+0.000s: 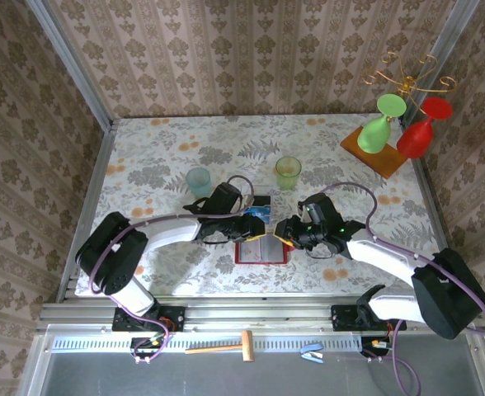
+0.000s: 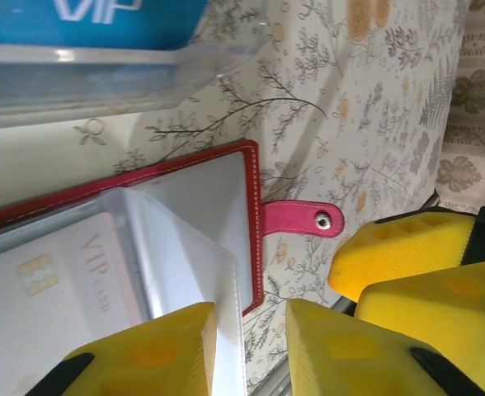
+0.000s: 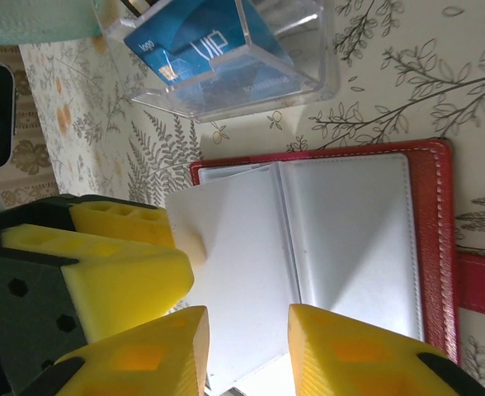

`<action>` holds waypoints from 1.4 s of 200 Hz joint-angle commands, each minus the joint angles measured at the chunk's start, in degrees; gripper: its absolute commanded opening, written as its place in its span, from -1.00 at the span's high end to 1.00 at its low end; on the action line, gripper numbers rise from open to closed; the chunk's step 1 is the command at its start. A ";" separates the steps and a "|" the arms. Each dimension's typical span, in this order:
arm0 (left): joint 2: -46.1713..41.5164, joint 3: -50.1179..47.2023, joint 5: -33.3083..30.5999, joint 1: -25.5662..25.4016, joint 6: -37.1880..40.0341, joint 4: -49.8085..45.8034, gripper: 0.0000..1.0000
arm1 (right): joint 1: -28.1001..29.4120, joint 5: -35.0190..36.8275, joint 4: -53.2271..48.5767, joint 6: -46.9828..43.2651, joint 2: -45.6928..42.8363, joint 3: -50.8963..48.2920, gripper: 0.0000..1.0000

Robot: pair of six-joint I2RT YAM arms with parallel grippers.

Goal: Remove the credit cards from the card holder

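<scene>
Tabletop point(image 1: 168, 157): is being covered by a flowered cloth, and everything below is being carried on it.
Left arm point(image 1: 168, 231): is being stretched in from the left, ending over the middle of the wallet's far edge.
Right arm point(image 1: 383, 256): is being stretched in from the right, ending at the wallet's right edge.
Left jaws: are being held apart, with a clear sleeve point(image 2: 185, 256) of the wallet being straddled, not pinched.
Right jaws: are being held apart, with a white leaf point(image 3: 234, 264) being straddled in the gap.
Wallet point(image 1: 261, 250) point(image 2: 255, 223) point(image 3: 432, 231): is being kept open flat at the near middle, below the two sets of jaws, its strap point(image 2: 300, 219) being left sticking out.
Box point(image 1: 259, 202) point(image 2: 102, 82) point(image 3: 308, 66): clear, is being kept just beyond the wallet.
Cups point(image 1: 199, 181): two are being kept beyond the box, one on either side.
Blue card point(image 1: 257, 212) point(image 2: 94, 16) point(image 3: 201, 49): is being held inside the box, tilted.
White card point(image 2: 53, 280): is being held in a wallet sleeve.
</scene>
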 commanded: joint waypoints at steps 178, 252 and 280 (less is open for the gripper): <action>8.41 5.71 2.01 -3.63 -1.01 2.94 0.03 | -3.45 1.27 -7.76 -2.28 -8.32 -2.12 0.28; 5.84 3.17 0.84 -3.15 -1.06 3.15 0.03 | -3.37 -0.26 -4.38 -1.44 -4.96 -2.49 0.27; 4.17 1.03 0.54 -2.40 -1.34 4.02 0.04 | -3.23 -1.27 -1.99 -0.60 -2.91 -2.52 0.29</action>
